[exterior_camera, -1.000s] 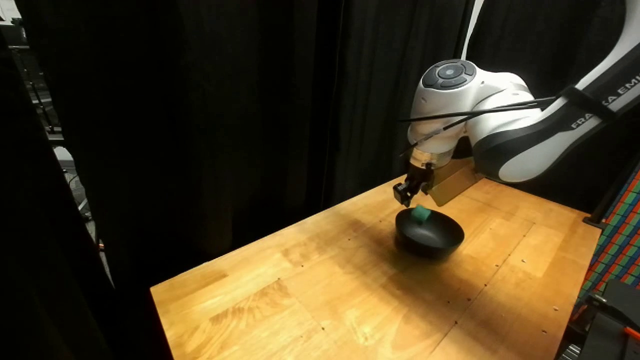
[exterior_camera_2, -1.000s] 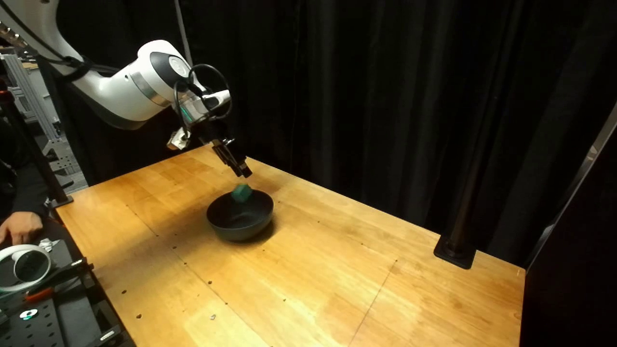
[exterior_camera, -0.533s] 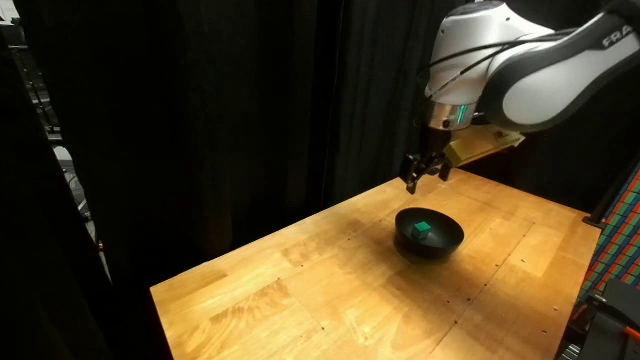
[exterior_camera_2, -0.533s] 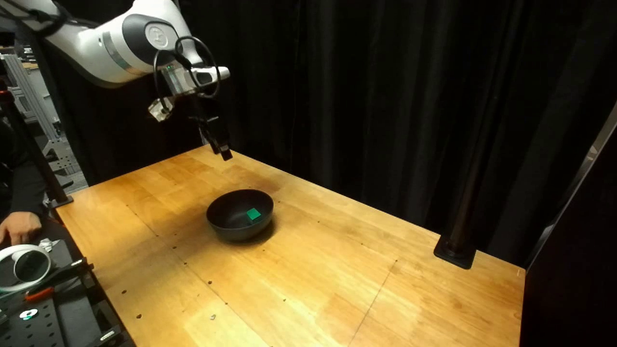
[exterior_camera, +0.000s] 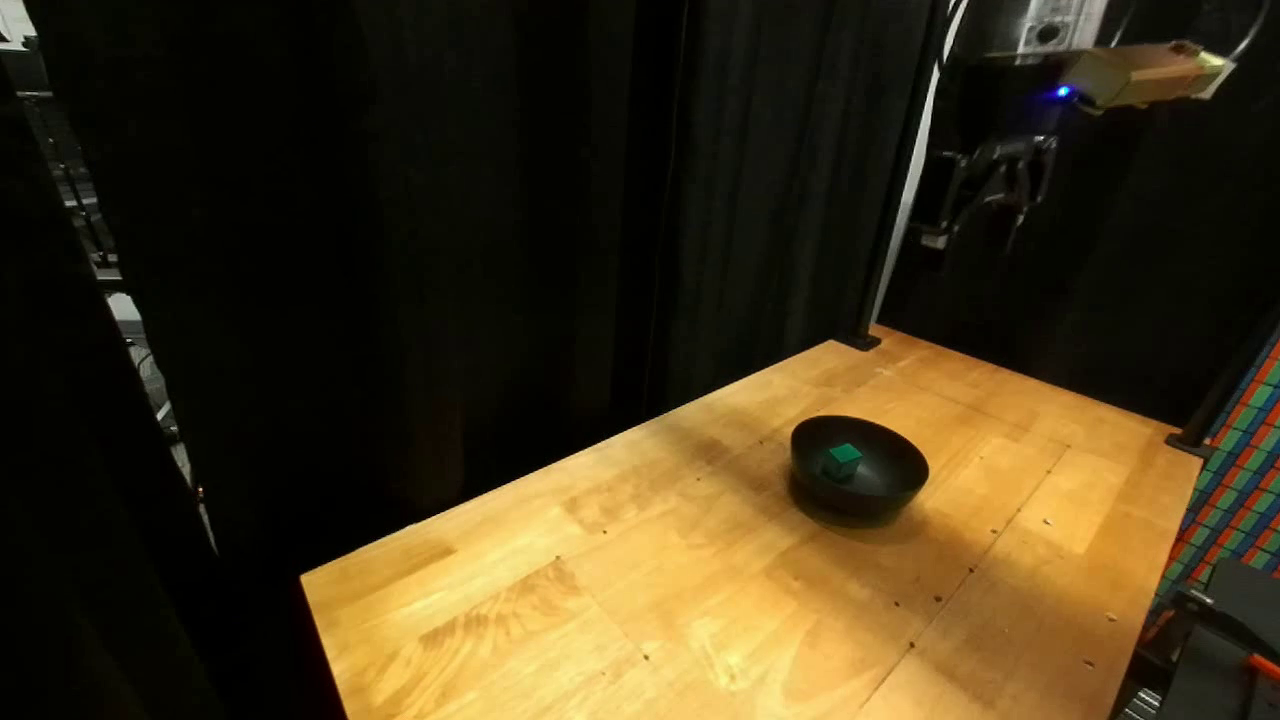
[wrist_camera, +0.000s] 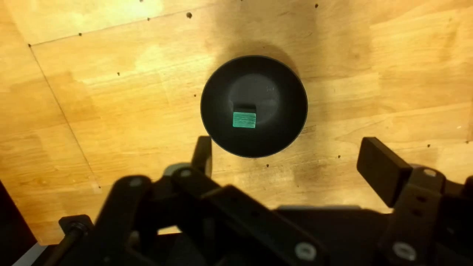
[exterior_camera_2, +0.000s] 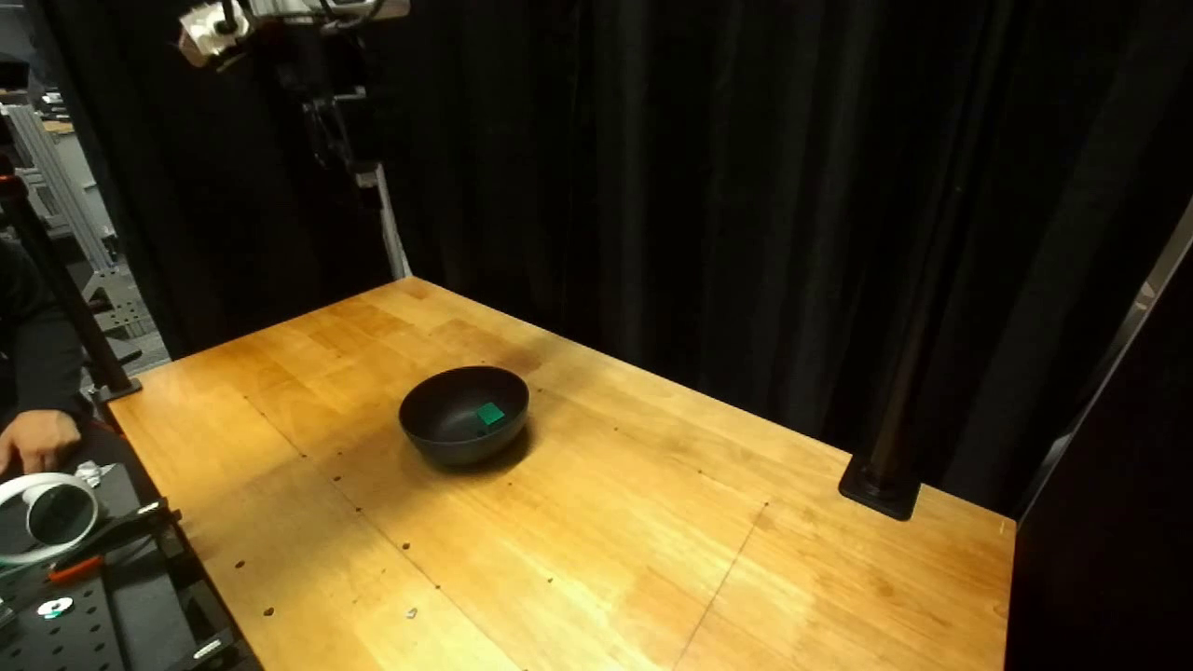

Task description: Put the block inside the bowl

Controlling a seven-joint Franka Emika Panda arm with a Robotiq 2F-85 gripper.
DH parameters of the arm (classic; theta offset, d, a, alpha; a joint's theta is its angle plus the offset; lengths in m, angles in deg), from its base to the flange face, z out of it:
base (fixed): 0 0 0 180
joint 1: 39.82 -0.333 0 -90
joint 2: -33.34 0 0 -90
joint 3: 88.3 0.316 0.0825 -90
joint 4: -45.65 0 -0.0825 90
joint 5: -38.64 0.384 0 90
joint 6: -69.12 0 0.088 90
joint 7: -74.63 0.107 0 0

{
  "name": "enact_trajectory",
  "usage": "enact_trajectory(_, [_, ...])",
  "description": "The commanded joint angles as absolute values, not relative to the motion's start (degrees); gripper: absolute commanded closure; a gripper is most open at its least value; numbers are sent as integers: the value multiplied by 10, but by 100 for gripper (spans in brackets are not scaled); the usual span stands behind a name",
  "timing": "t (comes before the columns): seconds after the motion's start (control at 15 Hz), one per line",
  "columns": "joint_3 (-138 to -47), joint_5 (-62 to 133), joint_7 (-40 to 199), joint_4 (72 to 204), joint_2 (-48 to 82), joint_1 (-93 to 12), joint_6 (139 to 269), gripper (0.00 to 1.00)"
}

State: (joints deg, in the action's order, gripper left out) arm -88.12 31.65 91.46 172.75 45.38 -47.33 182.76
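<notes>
Green block (wrist_camera: 244,120) in bowl (wrist_camera: 282,127), well below tool (wrist_camera: 291,157)

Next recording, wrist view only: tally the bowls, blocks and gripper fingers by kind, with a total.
Bowl: 1, black
Block: 1, green, inside the bowl
Gripper fingers: 2, spread apart
Total: 4

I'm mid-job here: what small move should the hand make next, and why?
I'd probably raise the hand slightly, away from the bowl, and leave the block be. All three views show the block inside the bowl, and in the wrist view the hand stands open, gripping nothing. The placing therefore looks done, and going lower might only risk a knock.
</notes>
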Motion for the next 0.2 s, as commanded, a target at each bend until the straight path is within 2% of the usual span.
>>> enact_trajectory(0.0, [-862, 324, 903, 1724, 464, -450, 1809, 0])
enact_trajectory(0.13, [-862, 327, 897, 1724, 473, -448, 1800, 0])
